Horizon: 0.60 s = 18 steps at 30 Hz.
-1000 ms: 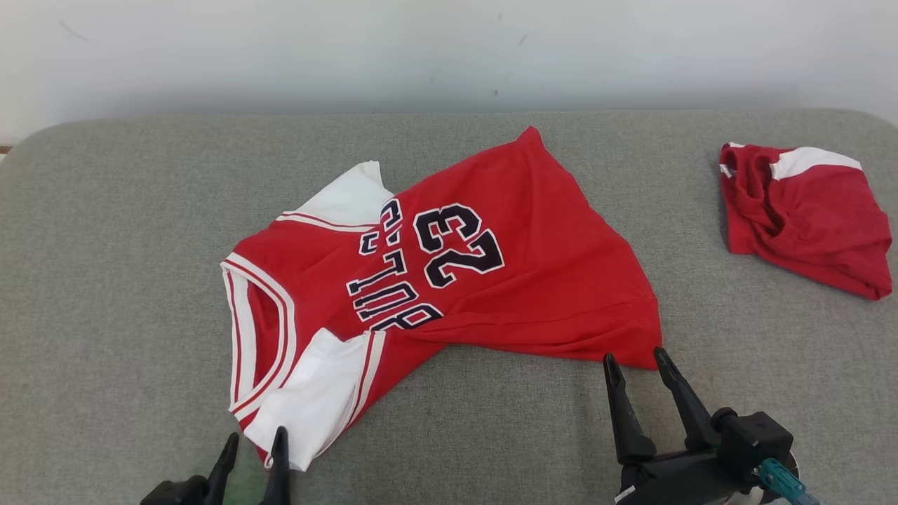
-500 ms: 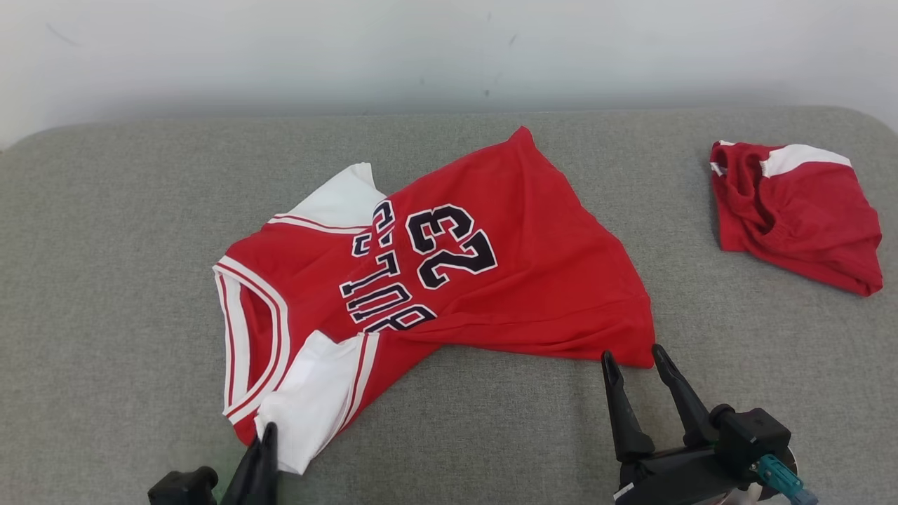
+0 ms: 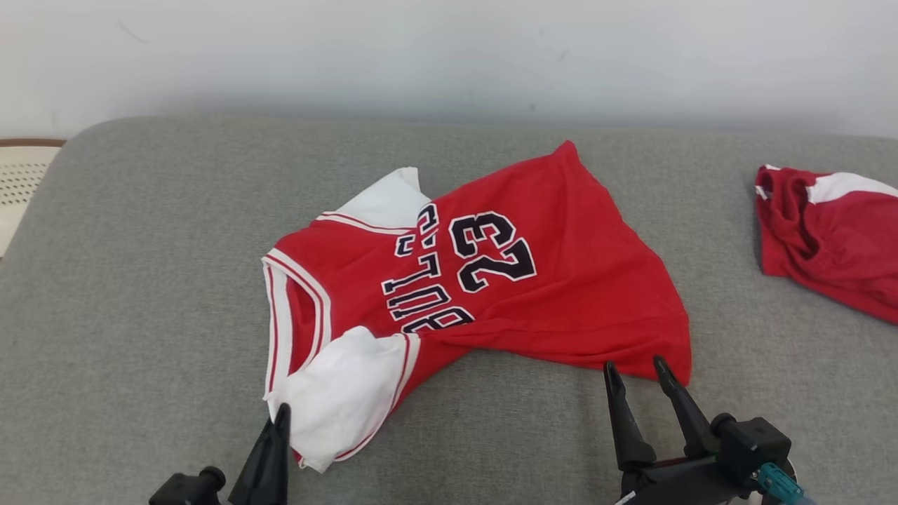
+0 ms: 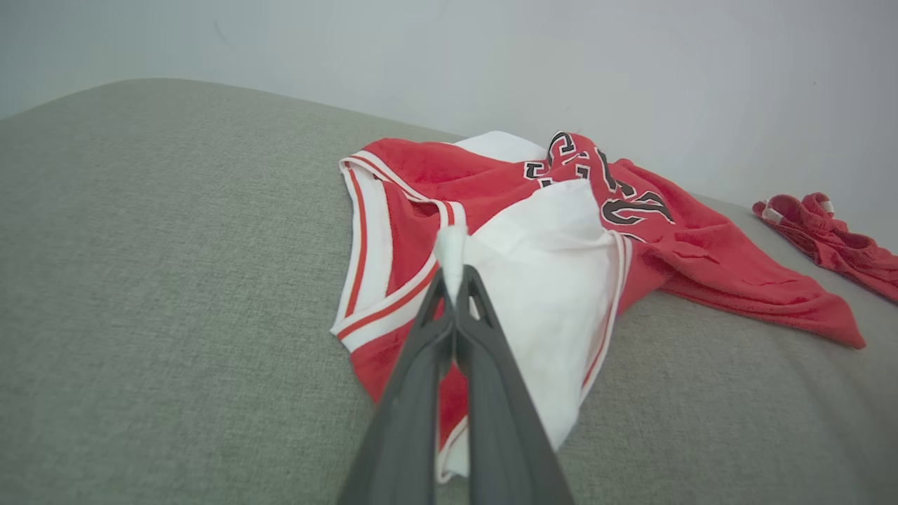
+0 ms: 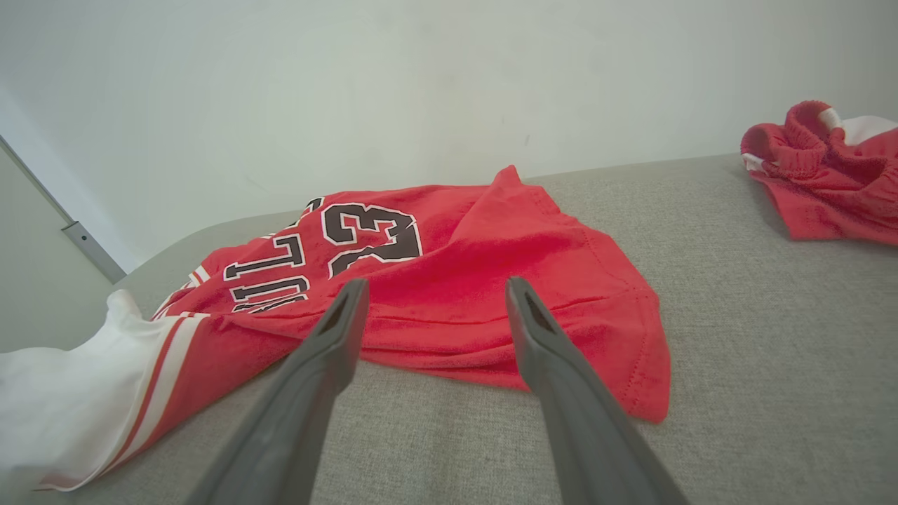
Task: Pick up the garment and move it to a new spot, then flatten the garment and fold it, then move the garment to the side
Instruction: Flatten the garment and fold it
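Observation:
The garment (image 3: 561, 280) is a red jersey with white sleeves and the number 23, lying crumpled on the grey padded surface (image 3: 140, 280). My left gripper (image 3: 280, 414) is shut on the edge of its near white sleeve (image 3: 344, 393); in the left wrist view a pinch of white cloth (image 4: 450, 252) sticks up between the closed tips of the left gripper (image 4: 454, 279). My right gripper (image 3: 633, 368) stands open at the jersey's near hem corner (image 3: 670, 361), its fingers (image 5: 330, 337) just short of the red hem (image 5: 491, 351), the right gripper (image 5: 431, 291) holding nothing.
A second red and white garment (image 3: 828, 231) lies bunched at the far right of the surface. A white wall (image 3: 449, 56) runs behind. At the far left edge a pale perforated object (image 3: 17, 182) shows beyond the cushion.
My left gripper has closed on the white sleeve's edge and lifted it slightly. The head camera has shifted, so the whole scene sits further right. The right gripper stays open at the hem.

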Motion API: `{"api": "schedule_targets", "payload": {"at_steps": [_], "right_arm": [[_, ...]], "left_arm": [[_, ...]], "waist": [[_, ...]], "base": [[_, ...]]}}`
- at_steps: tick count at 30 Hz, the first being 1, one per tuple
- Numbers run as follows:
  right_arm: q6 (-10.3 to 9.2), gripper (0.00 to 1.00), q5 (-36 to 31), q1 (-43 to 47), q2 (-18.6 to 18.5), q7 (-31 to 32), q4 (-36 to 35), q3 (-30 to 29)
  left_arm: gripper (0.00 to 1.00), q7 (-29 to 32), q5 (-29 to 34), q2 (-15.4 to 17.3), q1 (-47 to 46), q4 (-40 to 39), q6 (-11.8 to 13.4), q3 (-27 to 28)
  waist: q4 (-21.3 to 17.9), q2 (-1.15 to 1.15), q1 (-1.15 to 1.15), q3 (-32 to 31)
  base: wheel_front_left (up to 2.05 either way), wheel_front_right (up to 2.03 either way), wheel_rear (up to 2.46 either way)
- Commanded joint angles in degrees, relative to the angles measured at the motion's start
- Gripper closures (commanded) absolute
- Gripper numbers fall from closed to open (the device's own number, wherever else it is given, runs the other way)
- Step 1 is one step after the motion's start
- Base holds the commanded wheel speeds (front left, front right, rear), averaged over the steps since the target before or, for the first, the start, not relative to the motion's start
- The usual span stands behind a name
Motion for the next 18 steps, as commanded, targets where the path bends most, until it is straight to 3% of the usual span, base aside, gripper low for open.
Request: {"api": "schedule_targets", "payload": {"at_steps": [1,10,18], "right_arm": [[-0.05,0.0,0.18,0.55,-0.05,-0.34,0.24,-0.11],[-0.05,0.0,0.09,0.98,-0.07,-0.58,0.94,-1.15],[-0.05,0.0,-0.09,0.73,-0.27,-0.81,1.06,-1.6]], "left_arm": [[1.0,-0.28,0.37,0.26,1.39,-1.18,-0.31,-0.32],[1.0,1.19,1.84,0.35,7.49,-7.15,-2.26,-7.49],[1.0,4.08,1.93,1.0,10.25,-5.38,-3.19,-13.75]], "waist": [[1.45,0.0,0.0,-0.98],[3.33,0.0,0.0,-1.99],[2.81,0.0,0.0,-1.67]], "base": [[0.0,0.0,0.0],[0.0,0.0,0.0],[0.0,0.0,0.0]]}}
